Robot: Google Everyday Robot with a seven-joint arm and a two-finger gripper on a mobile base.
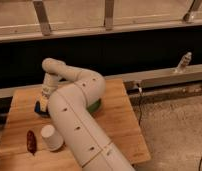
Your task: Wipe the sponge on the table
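The blue-grey sponge [39, 108] is over the light wooden table [119, 125] near its back left part. My gripper [44, 98] is carrying it above the table, shut on the sponge. The thick white arm [76, 120] runs from the bottom of the view up across the table, then bends left to the gripper. It hides the middle of the tabletop.
A white cup [52, 137] stands at the front left, with a dark red chili-like item [31, 141] beside it. Something green [97, 106] peeks out from behind the arm. A white bottle [183, 62] stands on the ledge at the far right.
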